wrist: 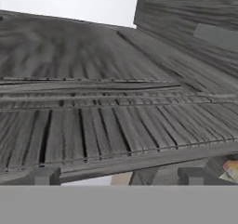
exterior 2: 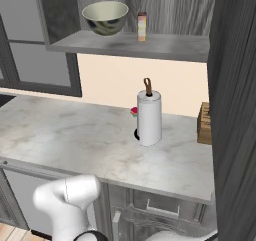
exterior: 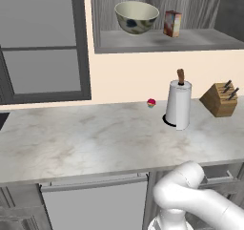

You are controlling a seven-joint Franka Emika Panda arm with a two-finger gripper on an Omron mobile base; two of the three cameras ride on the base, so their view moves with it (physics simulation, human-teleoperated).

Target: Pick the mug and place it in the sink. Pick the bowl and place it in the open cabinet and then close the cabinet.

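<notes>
The cabinet door is faced closely by the gripper, jaws spread wide and empty, seemingly positioned for pushing it shut. The bowl is seen resting on the cabinet shelf, so closing appears to remain.

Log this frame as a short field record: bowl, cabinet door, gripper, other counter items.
bowl: large cream bowl with dark blue blotches, on the shelf of the wall-mounted dark grey wood-grain cabinet, beside a small orange carton
cabinet door: raised-panel door open
gripper: gripper open, holding nothing, close to the door panel
counter: white paper towel roll, wooden knife block
</notes>
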